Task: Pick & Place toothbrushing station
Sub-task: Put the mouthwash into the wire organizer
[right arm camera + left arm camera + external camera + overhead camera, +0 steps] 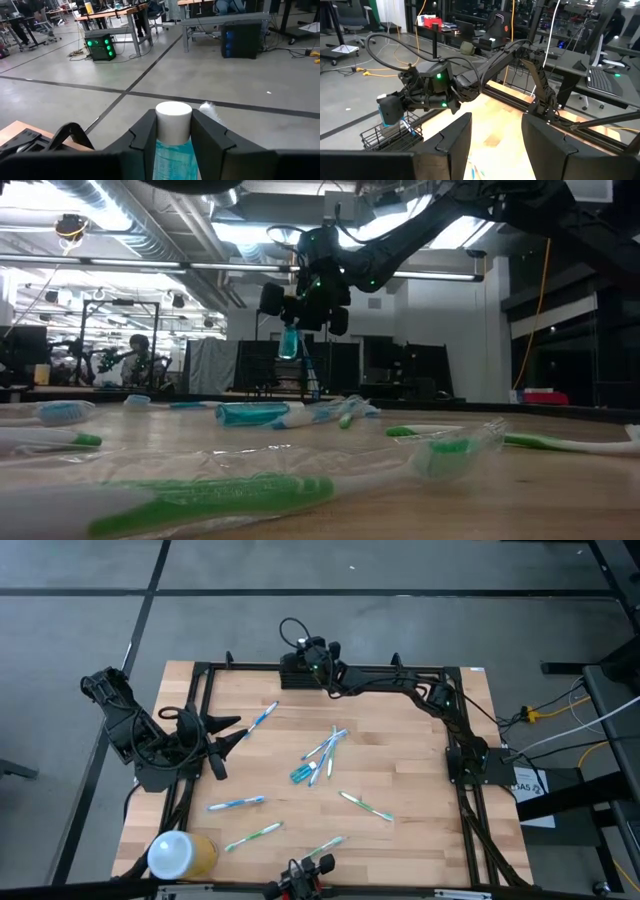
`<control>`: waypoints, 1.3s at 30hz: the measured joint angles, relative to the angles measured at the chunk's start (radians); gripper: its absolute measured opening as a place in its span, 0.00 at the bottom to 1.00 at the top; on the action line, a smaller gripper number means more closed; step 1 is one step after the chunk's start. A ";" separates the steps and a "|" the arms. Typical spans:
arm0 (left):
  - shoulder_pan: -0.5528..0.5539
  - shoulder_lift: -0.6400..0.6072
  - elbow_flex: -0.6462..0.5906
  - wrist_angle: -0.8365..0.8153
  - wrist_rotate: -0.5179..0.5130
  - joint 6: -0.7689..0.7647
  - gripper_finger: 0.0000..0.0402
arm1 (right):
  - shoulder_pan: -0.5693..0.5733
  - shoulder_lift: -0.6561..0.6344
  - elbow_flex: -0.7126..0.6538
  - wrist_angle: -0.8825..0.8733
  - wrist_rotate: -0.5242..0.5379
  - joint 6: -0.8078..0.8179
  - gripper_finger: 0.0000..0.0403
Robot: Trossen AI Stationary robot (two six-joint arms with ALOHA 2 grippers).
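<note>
Right gripper [172, 131] pinching a blue mouthwash bottle by its white cap, raised above the black holder rack [387, 137] at the bench's [400, 765] far edge; left gripper [496, 135] spread, idle.

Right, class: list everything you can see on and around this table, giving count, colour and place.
loose toothbrushes: five, blue or green, scattered on table
toothbrush pile: count unclear, blue and green, table middle
held mouthwash bottle: one, blue and white, above rack
rack: one, black wire, far table edge
cylinder: one, white and yellow, near left corner
table: one, light wood
left gripper: open, empty, left side
right gripper: gripping held mouthwash bottle
</note>
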 joint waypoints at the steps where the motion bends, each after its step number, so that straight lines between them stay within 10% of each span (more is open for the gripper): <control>1: 0.000 0.000 0.000 0.000 0.000 0.000 0.42 | 0.000 0.000 0.000 0.000 0.000 0.000 0.26; 39: -0.048 0.000 0.000 0.000 -0.042 0.017 0.42 | 0.008 0.012 0.001 0.053 0.009 -0.071 0.32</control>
